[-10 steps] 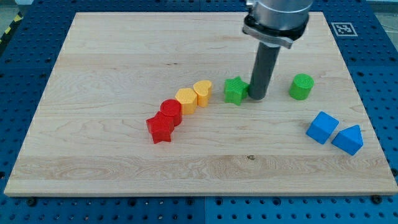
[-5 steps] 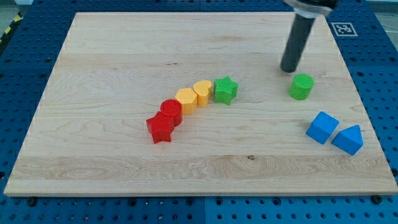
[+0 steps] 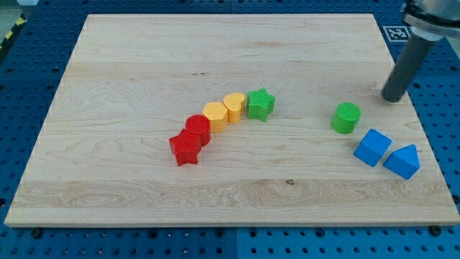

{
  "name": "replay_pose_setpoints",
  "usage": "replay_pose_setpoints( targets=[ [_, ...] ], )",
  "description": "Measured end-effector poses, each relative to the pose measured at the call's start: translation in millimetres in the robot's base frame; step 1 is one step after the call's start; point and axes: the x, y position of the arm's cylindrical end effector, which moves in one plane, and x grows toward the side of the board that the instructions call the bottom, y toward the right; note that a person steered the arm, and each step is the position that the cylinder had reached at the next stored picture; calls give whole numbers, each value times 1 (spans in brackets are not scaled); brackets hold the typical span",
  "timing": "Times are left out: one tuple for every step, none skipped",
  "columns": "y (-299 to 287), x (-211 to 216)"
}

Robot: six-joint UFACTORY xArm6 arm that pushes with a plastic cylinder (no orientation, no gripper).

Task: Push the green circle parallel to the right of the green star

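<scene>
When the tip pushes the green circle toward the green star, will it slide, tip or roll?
The green circle stands on its flat end, squat, so it likely slides rather than tips or rolls. Its round side may let it slip off an off-centre push. My tip sits to its upper right, apart; the green star lies to its left.

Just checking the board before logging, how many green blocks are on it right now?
2. The green star sits mid-board, at the right end of the yellow and red chain. The green circle stands alone toward the view's right, above-left of the blue blocks. None seems hidden.
</scene>
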Motion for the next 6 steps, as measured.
replay_pose_setpoints(
  targets=[
    [12, 25],
    [5, 46],
    [-19, 62],
    [-62, 64],
    [-87, 60],
    [-89, 47]
  ],
)
